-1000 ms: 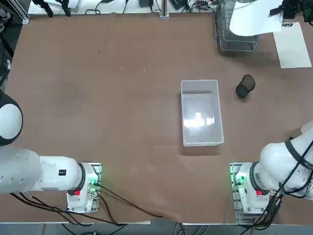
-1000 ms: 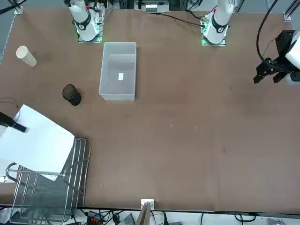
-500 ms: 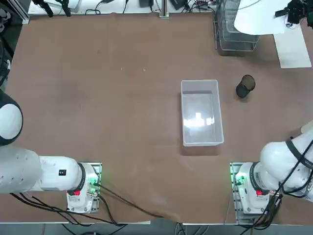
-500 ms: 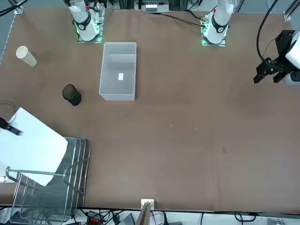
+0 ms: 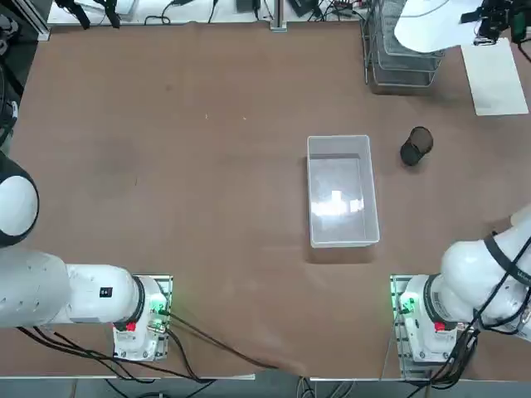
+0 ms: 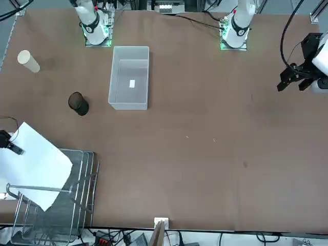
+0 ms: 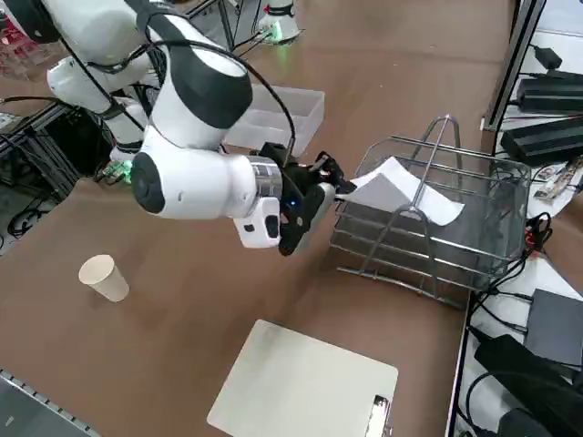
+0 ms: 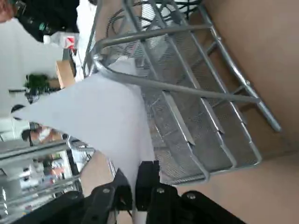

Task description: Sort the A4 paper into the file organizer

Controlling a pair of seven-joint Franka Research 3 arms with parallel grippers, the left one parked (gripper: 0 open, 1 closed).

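Fingers of my right claw (image 8: 133,186) are pinched tight on one corner of the plain white A4 paper sheet (image 8: 100,116), and only the wrist view shows that grip close up. Past it the sheet fans out over the upper tier of the silver-grey wire-mesh file organizer (image 8: 196,116), partly under its curved top rail. From my right side, the flat white clipboard with its silver clip (image 7: 305,387) lies nearest on the brown counter (image 7: 182,319), with a pale paper cup (image 7: 103,277) standing upright; neither shows overhead, where only the clipboard's white board appears. I can read no writing anywhere. My arm reaches low and roughly level toward the rack's open side. Farther off sit a small dark cup (image 5: 416,146) and the clear rectangular plastic bin (image 5: 340,191), well apart from the rack.
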